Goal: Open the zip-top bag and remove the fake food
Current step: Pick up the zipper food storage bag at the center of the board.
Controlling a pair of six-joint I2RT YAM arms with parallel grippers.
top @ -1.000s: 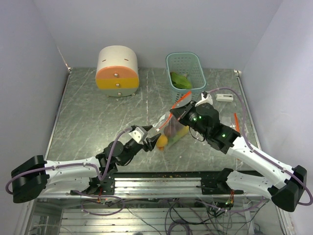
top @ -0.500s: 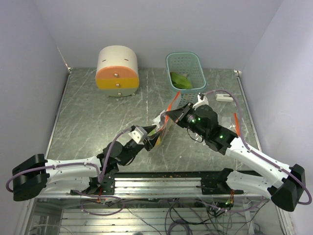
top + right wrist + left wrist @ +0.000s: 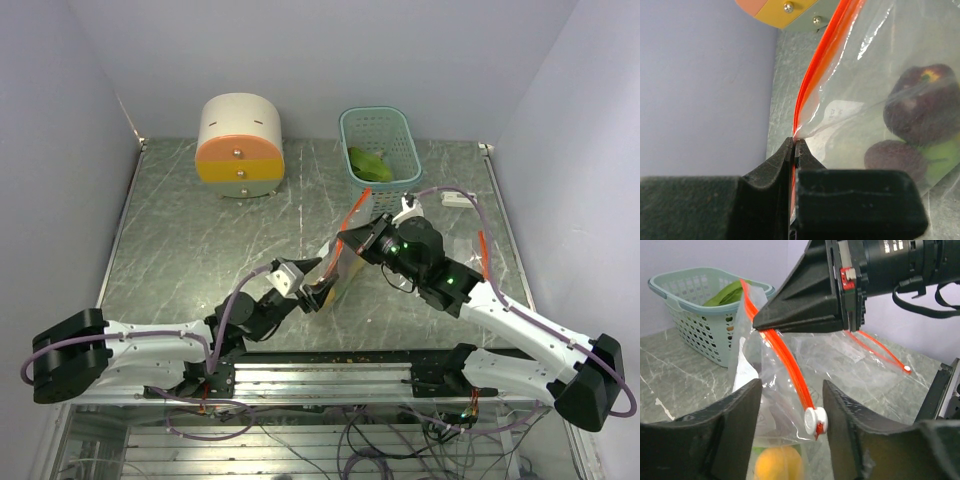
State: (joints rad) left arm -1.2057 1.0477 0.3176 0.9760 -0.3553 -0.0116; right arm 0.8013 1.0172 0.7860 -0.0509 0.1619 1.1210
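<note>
The zip-top bag (image 3: 347, 272) is being held up just above the middle of the worktop (image 3: 200, 240), between the two arms. The right hand (image 3: 344, 245) is reaching in from 4 o'clock and is clenching the bag's orange zip strip (image 3: 812, 80) at the top edge. In the right wrist view its two fingers are pressing flat together with the strip caught between them.

The left hand (image 3: 318, 290) is coming in from 7 o'clock with its jaws standing apart, straddling the bag's upper part. In the left wrist view its fingers (image 3: 735, 425) are flanking the plastic, and the white slider (image 3: 815, 420) is hanging at the lower end of the strip between them. Whether either finger is actually pressing on the bag I cannot tell.

Most of the fake food is sitting inside the bag. An orange fruit (image 3: 777, 465) is showing low between the left fingers, and two dark purple pieces (image 3: 922, 102) are lying against the clear wall with a lime-green piece (image 3: 940, 161) beside them.

A green leafy piece (image 3: 368, 165) is lying in the pale green basket (image 3: 352, 122), which is standing at 1 o'clock from the bag, close by. The round cream-and-orange drawer box (image 3: 240, 138) is standing at 11 o'clock near the back wall.
</note>
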